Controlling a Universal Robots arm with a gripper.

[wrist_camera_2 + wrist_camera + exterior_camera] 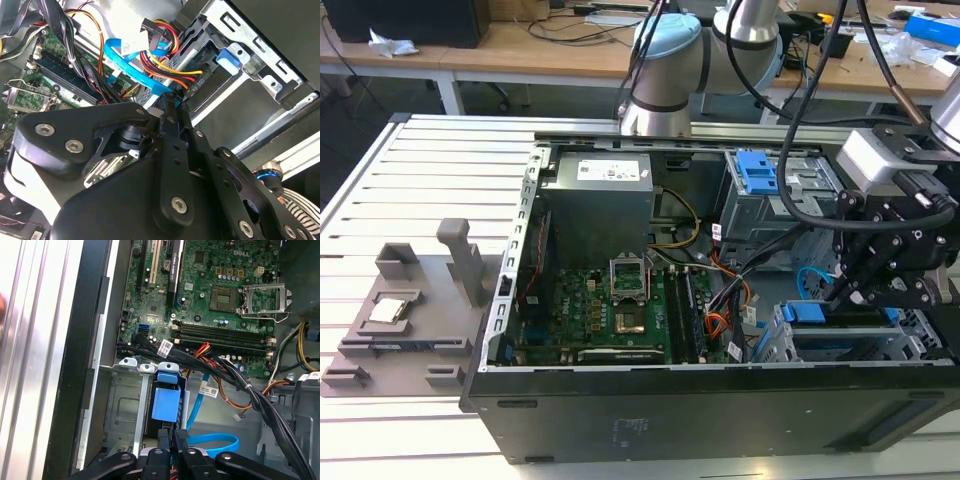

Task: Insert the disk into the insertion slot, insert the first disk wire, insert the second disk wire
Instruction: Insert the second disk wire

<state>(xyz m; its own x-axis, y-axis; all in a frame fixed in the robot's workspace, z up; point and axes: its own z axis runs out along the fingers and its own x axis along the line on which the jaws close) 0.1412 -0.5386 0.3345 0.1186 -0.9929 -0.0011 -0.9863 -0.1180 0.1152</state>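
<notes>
Claw [172, 437] pinched nearly shut on end of first disk wire [212, 441], right behind disk [165, 402]. Disk sits inside insertion slot [122, 410]. Green board [200, 295] just beside. Computer case [650, 420] lies on surface [380, 190].

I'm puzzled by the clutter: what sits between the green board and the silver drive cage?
In the first wrist view, a black cable bundle runs between the board and the cage.
</notes>
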